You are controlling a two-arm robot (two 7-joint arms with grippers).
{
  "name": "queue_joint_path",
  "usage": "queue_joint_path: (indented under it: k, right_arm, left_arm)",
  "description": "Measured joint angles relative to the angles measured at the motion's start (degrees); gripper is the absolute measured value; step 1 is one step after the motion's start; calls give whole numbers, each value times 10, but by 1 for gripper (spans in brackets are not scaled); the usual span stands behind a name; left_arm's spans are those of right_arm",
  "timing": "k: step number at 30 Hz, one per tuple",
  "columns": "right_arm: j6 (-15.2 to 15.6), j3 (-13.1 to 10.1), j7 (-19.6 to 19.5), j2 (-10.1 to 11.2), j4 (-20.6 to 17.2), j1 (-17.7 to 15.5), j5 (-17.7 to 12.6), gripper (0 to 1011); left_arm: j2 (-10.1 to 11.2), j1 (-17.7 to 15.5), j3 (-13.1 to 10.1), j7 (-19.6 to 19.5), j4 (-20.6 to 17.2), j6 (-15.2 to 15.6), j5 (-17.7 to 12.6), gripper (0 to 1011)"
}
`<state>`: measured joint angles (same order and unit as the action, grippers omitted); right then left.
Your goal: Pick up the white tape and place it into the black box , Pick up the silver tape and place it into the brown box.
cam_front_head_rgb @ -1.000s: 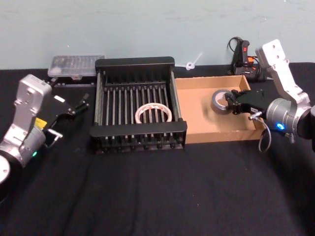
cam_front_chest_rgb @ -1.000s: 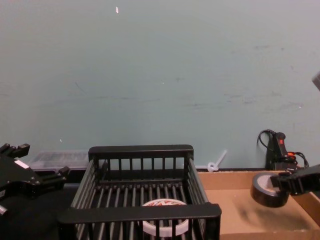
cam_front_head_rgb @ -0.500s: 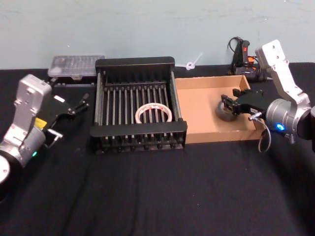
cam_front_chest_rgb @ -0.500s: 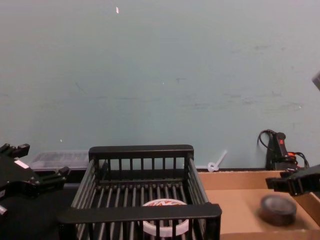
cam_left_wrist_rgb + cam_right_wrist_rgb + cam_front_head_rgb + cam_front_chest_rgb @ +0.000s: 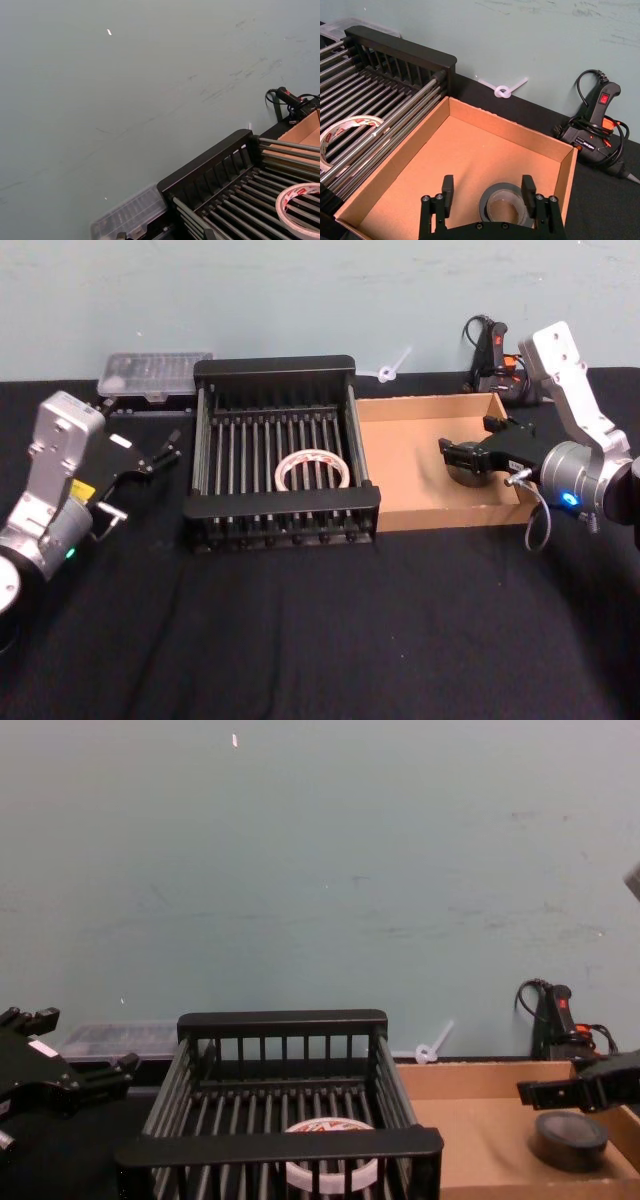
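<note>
**Silver tape flat in brown box, right end effector open above it**

Silver tape: one roll, lying flat on the floor of the brown box, in the corner on the robot's right, close to the right wall and the front wall. Its centre hole faces up.

Right end effector: hangs over the roll, fingers spread wide, one on each side of it, gripping nothing. In the chest view the fingers sit just above the roll's top face, apart from it. The rest of the box floor, toward the black box, is bare cardboard with open room.

White tape: one roll, flat on the slatted floor of the black box, nearer the front rim than the back, with free bars all round it.

The boxes stand side by side on the black table, the black box's right rim against the brown box's left wall. The front half of the table is open.

Left end effector: parked at the table's left, just beside the black box's left rim, fingers parted, holding nothing.

Other items, one each: a clear plastic case behind the left arm, a white zip tie by the back wall, a black glue gun beyond the brown box's right rear corner.
</note>
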<state>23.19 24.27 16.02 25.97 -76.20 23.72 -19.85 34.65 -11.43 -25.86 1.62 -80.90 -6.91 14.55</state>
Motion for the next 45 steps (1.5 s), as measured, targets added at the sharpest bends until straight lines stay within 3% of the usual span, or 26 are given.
queue_joint_path:
  k: [7,20,24,31,40,45]
  right_arm:
    - [0,0,0,0,0,0,0,1002]
    - [0,0,0,0,0,0,0,1002]
    - [-14,-14,-15,-7,-8,-12,4,1002]
    - [-109,-39,-81,-25,-30,-51,46,1000]
    - [-233,-48,-138,-38,-15,-89,108,1002]
    - [-268,-51,-145,-42,-4,-105,123,1000]
  left_arm:
    - [0,0,0,0,0,0,0,1001]
    - [0,0,0,0,0,0,0,1001]
    - [0,0,0,0,0,0,0,1001]
    - [0,0,0,0,0,0,0,1001]
    - [0,0,0,0,0,0,0,1001]
    - [0,0,0,0,0,0,0,1002]
